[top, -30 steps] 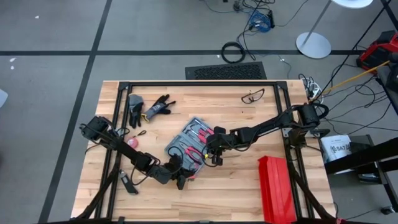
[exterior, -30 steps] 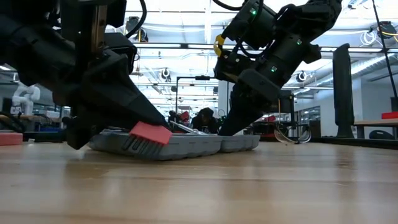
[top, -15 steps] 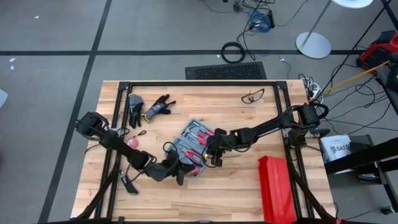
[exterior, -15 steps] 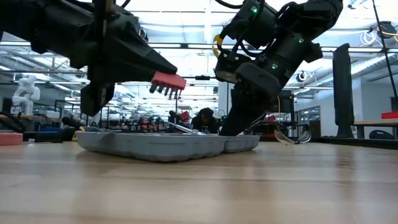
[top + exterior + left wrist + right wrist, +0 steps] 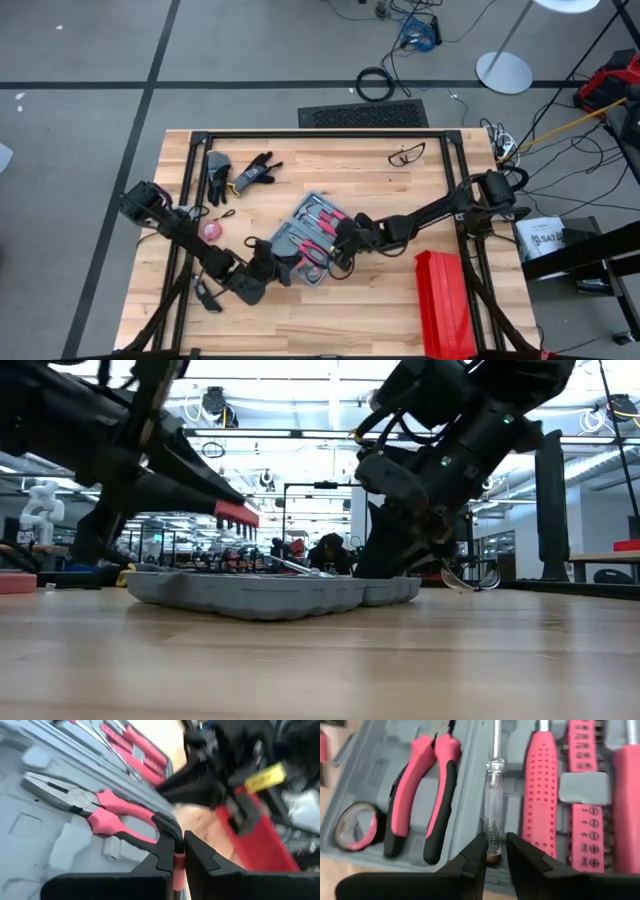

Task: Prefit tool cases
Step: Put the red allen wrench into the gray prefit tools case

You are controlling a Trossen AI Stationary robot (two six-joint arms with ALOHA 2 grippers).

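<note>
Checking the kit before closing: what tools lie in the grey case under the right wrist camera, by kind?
Pink-and-black pliers: 1
Clear-handled screwdriver: 1
Pink tool handles: 2
Pink bit strip: 1
Pink-rimmed tape roll: 1
Total: 6

My left hand (image 5: 179,851) is covering most of the thin pink piece (image 5: 177,870) pinched between its fingers, so I cannot tell what it is. My right arm is blocking the near right corner of the tool case (image 5: 312,232) from above. The red ribbed box (image 5: 443,305) is running off the near edge.
</note>
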